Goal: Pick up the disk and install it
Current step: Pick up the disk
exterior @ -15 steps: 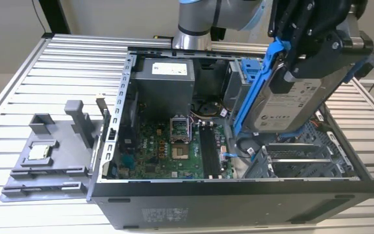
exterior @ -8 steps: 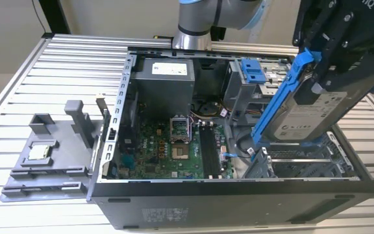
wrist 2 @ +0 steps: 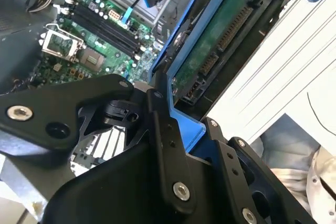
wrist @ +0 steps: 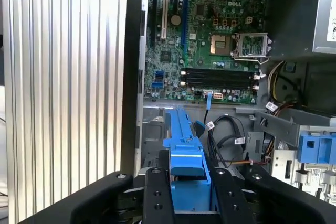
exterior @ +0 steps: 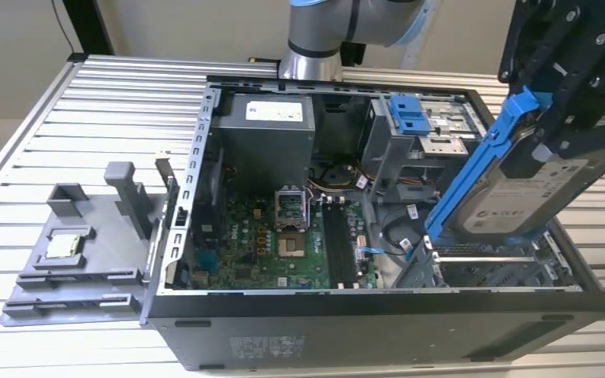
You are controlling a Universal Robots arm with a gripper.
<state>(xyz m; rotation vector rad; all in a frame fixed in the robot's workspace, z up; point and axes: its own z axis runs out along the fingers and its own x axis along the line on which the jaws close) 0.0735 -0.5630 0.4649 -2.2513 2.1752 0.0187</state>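
Observation:
My gripper is shut on the disk, a silver-grey drive with a white label clipped in a thin blue frame. It hangs tilted in the air over the open computer case, at the exterior view's right, above the bay beside the motherboard. In the second wrist view the disk's green underside and connectors show between the black fingers. In the first wrist view the blue frame sticks out ahead of the gripper, over the case's lower bay.
A drive cage with blue latches and a grey power supply stand at the back of the case. Loose cables lie beside the bay. A grey fixture holding a small square chip sits at the exterior view's left.

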